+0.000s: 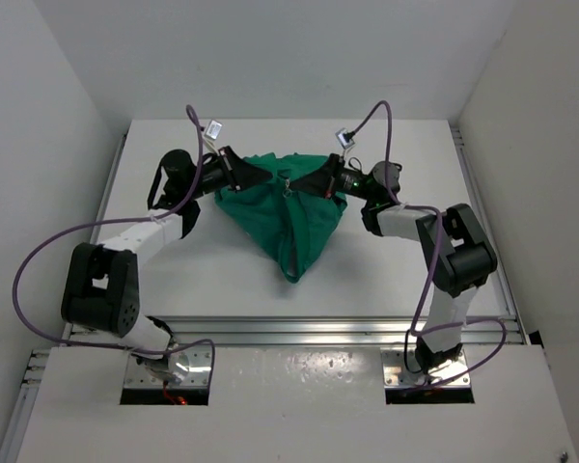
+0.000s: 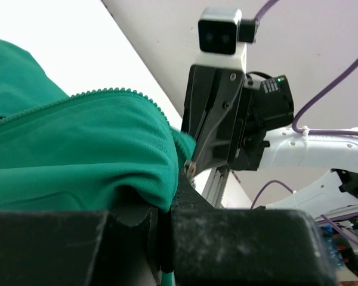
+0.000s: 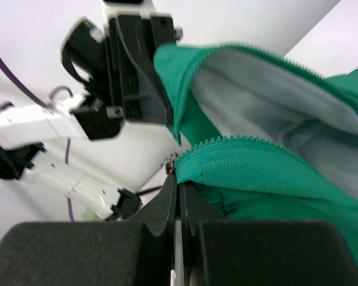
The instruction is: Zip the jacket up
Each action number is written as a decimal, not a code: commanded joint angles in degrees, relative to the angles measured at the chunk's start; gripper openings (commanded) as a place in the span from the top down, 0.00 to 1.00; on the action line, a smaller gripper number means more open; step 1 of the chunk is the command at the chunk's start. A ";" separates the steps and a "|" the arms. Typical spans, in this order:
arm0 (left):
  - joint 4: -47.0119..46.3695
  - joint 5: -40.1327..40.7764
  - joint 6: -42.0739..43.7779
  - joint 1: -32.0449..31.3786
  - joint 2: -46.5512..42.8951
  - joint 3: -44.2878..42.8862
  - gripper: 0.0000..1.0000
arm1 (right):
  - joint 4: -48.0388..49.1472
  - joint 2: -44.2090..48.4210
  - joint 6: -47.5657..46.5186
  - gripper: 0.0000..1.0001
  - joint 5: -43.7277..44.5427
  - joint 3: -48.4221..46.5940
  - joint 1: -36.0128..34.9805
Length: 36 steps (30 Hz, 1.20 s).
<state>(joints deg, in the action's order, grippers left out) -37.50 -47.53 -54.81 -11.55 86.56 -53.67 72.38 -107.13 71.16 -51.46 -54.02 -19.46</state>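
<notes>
Now, small green fabric jacket at the middle of the white desk.
Left claw clamps its fabric and right claw holds its zipper pull; long axis runs far-to-near, tip toward the arm bases.

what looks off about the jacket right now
The jacket is not lying flat: it is bunched into a wedge, pinched by the left fingers and right fingers, and its zipper teeth are apart, unzipped.
</notes>
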 commanded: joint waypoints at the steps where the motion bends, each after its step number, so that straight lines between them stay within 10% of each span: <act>1: -8.55 -1.34 -3.46 -0.40 2.64 -3.54 1.00 | 10.15 -2.10 7.24 1.00 0.57 -4.94 1.53; 36: -15.06 1.03 -16.64 -1.45 7.39 -6.97 1.00 | 10.06 -3.17 6.19 1.00 -1.89 -8.38 -0.49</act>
<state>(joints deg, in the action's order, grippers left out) -47.37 -46.44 -70.19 -11.73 94.08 -58.24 73.47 -110.69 78.06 -53.17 -59.70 -19.53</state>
